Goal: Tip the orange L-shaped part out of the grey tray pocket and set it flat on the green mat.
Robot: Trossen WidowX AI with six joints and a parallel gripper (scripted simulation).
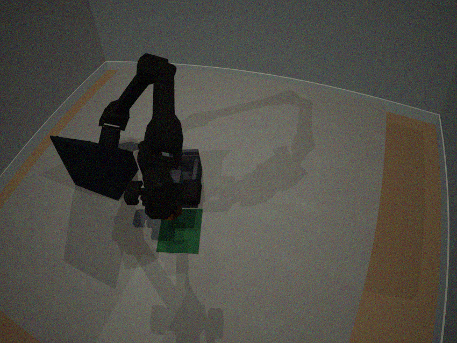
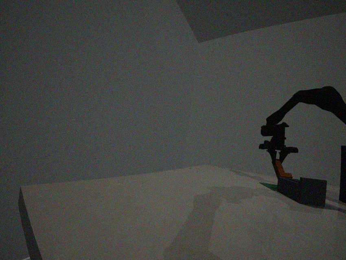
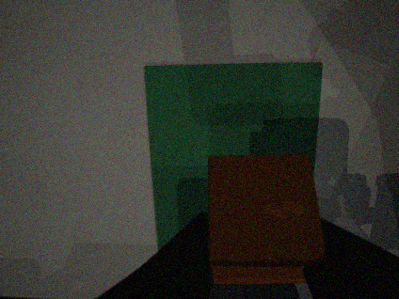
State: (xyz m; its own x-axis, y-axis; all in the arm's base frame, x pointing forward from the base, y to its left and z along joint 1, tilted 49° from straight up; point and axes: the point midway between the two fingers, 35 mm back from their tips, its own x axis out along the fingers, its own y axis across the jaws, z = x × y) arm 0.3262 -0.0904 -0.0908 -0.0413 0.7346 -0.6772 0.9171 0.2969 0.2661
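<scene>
The fingers [image 2: 277,161], at the right of the exterior frame, are closed on the orange part [image 2: 280,169] [image 3: 263,207] [image 1: 175,214], gripping it by its upper end. The part hangs steeply tilted, its L-shaped end lowermost, out of the pocket. In the exterior frame that end appears just above or behind the grey tray [image 2: 312,191] [image 1: 192,192]; whether they touch cannot be told. The green mat [image 1: 180,236] [image 2: 269,186] [image 3: 179,118] lies beside the tray on the bench [image 1: 280,236] [image 2: 111,215], at lower centre of the top frame. Principal hazard: if the arm [image 1: 164,99] [image 2: 315,96] descends too near the tray, the low end may catch its wall and twist in the grip. A second: release at this slant would probably let the part topple, landing on its side or partly off the mat.
</scene>
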